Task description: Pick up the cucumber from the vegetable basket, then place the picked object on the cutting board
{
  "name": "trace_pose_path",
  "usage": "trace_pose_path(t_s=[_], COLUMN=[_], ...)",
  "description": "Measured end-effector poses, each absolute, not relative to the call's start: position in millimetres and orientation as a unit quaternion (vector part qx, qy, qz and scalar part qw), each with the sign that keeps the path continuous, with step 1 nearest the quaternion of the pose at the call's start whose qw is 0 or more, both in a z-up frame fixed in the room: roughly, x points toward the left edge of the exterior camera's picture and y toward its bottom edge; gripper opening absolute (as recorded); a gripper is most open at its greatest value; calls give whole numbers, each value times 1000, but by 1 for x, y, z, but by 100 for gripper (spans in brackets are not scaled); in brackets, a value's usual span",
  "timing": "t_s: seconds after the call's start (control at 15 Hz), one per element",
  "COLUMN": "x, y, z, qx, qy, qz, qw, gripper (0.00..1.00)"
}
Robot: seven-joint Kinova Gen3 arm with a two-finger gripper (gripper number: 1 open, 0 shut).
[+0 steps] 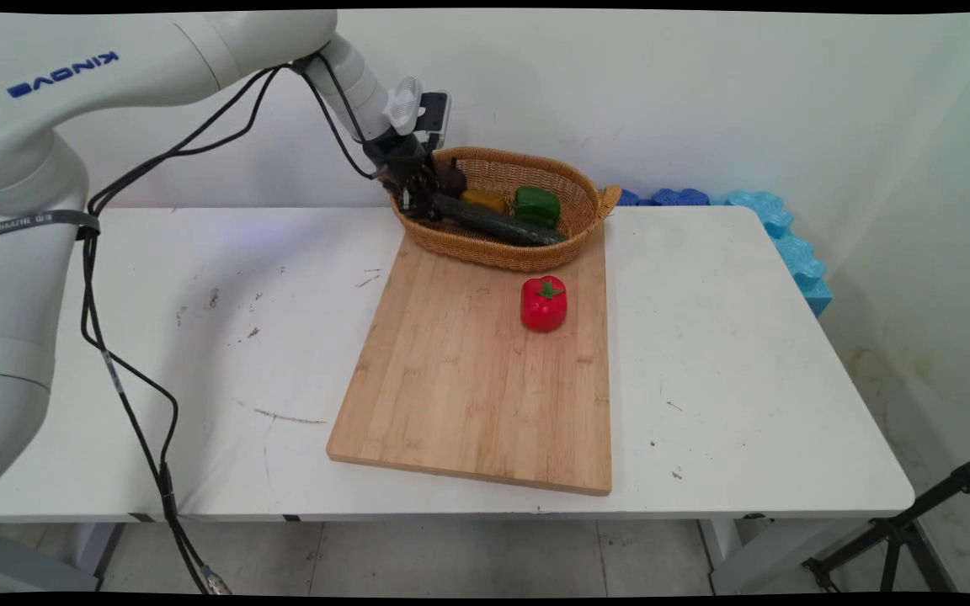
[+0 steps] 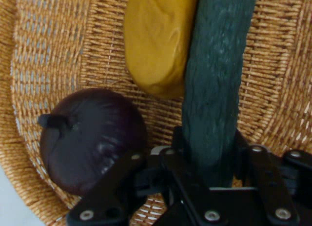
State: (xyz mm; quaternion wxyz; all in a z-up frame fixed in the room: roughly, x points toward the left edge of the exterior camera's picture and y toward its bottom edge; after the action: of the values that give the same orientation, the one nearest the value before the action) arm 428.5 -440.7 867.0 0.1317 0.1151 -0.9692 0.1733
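My gripper (image 1: 419, 202) reaches into the left end of a woven basket (image 1: 594, 210) at the back of the table. In the hand view the gripper (image 2: 208, 144) is shut on the near end of a long dark green cucumber (image 2: 214, 74), one finger on each side of it. The cucumber (image 1: 502, 225) stretches to the right across the basket. Beside it lie a purple onion (image 2: 90, 138), just left of the fingers, and a yellow vegetable (image 2: 156, 40). A green pepper (image 1: 535, 204) sits further right in the basket.
The basket stands on the far end of a wooden cutting board (image 1: 468, 396). A red bell pepper (image 1: 544, 303) stands on the board just in front of the basket. Blue foam pieces (image 1: 788, 244) line the table's far right corner.
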Motion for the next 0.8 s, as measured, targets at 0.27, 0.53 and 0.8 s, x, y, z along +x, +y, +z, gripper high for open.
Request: trace_pose_path(t_s=[0.27,0.53,0.8], x=[427,425,426], y=[-439,-433,-423], z=[868,877,895], qx=[101,81,63], qy=[-971,-973,-974], qz=[171,170,173], qw=[130,131,135], gripper=[0,0,0])
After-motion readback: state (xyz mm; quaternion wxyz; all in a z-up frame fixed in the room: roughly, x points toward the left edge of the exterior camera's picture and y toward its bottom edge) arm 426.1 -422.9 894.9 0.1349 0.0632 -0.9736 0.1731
